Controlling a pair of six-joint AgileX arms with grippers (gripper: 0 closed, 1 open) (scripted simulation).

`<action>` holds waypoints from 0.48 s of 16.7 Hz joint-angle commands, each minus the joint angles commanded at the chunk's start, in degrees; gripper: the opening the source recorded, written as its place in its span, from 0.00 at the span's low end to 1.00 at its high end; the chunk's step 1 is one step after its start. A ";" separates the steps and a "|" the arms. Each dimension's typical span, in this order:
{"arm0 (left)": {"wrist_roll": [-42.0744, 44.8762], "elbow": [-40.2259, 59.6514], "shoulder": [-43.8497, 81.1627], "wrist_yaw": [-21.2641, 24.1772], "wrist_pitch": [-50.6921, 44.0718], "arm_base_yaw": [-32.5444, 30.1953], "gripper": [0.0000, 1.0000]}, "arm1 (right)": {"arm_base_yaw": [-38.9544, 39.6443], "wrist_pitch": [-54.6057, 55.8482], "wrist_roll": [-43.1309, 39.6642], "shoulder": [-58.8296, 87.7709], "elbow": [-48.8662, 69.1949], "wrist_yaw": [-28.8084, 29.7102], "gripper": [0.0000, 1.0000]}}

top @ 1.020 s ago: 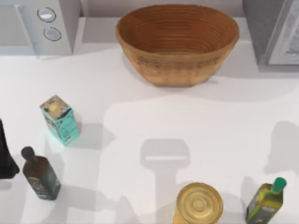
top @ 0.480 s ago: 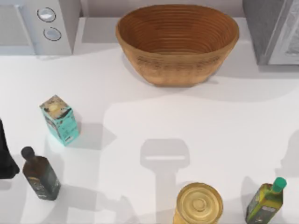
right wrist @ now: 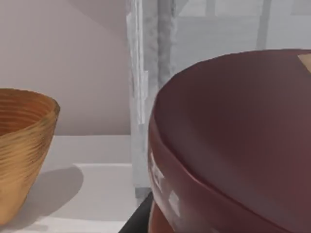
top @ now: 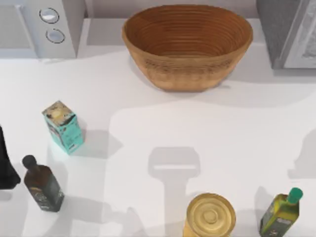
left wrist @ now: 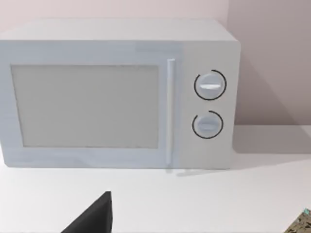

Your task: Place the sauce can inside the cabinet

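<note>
Sauce can [right wrist: 233, 145] sits against right pincer's camera.

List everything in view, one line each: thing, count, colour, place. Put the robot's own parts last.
sauce can: 1, dark maroon lid, close before the right wrist camera, in front of the cabinet
cabinet: 1, grey speckled with white-framed door, far right corner of the table
basket: 1, brown woven, far middle
microwave: 1, white with two round knobs, far left corner
carton: 1, teal, left side
dark bottle: 1, dark with black cap, near left
gold-topped can: 1, gold ringed top, near edge, right of middle
green bottle: 1, yellow-green with green cap, near right
table: 1, white
left arm: 1, black, at the left edge
</note>
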 joint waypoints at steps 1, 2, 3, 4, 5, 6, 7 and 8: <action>0.00 0.00 0.00 0.00 0.00 0.00 1.00 | 0.35 -1.06 0.13 2.81 3.61 0.47 0.00; 0.00 0.00 0.00 0.00 0.00 0.00 1.00 | 0.75 -2.28 0.25 5.96 7.72 0.98 0.00; 0.00 0.00 0.00 0.00 0.00 0.00 1.00 | 1.19 -3.61 0.36 9.41 12.29 1.53 0.00; 0.00 0.00 0.00 0.00 0.00 0.00 1.00 | 1.66 -5.06 0.47 13.09 17.24 2.11 0.00; 0.00 0.00 0.00 0.00 0.00 0.00 1.00 | 2.16 -6.59 0.56 16.97 22.50 2.72 0.00; 0.00 0.00 0.00 0.00 0.00 0.00 1.00 | 2.68 -8.18 0.64 21.00 28.02 3.34 0.00; 0.00 0.00 0.00 0.00 0.00 0.00 1.00 | 3.22 -9.82 0.71 25.13 33.72 3.97 0.00; 0.00 0.00 0.00 0.00 0.00 0.00 1.00 | 3.78 -11.48 0.75 29.31 39.53 4.60 0.00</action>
